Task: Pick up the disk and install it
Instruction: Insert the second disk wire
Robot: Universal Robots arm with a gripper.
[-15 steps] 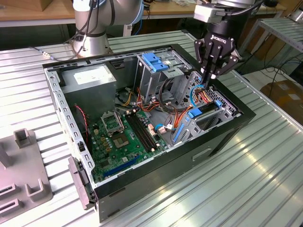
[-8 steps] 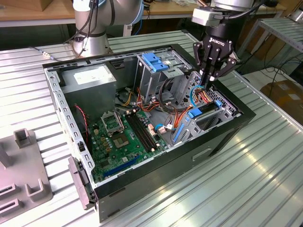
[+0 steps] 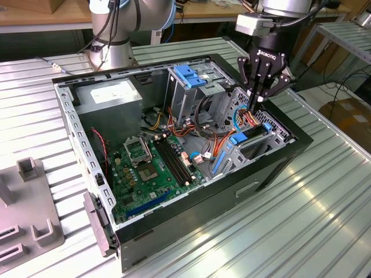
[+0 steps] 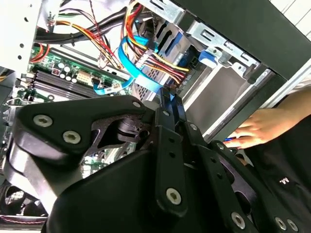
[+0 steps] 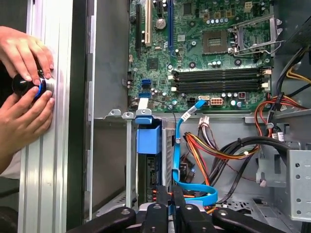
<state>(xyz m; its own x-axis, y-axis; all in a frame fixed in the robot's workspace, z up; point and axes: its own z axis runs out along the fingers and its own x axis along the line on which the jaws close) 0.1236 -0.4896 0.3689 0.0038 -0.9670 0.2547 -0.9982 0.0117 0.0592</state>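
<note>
In the exterior view the gripper (image 3: 255, 107) hangs upright inside the open case (image 3: 272, 168), its fingers drawn together to a narrow point among the cables. The disk (image 3: 255, 132) sits in the drive bay just below the fingertips, on edge, with its blue rails showing at either side. The motherboard (image 3: 151, 168) lies well away from the gripper, and a blue bracket (image 3: 191, 75) tops the cage beside it. In the second wrist view the gripper (image 4: 167, 99) points at a bundle of coloured wires and a blue cable (image 4: 131, 73) just ahead of its tips; a hand (image 4: 257, 131) rests outside the case wall, off to one side. In the first wrist view the gripper (image 5: 170, 199) shows its fingers almost touching, and whether they nip anything cannot be told. The disk's blue carrier end (image 5: 148, 138) stands just ahead of the tips, in the bay. Beyond the case wall two hands (image 5: 24, 87) hold a black knob (image 5: 24, 85).
</note>
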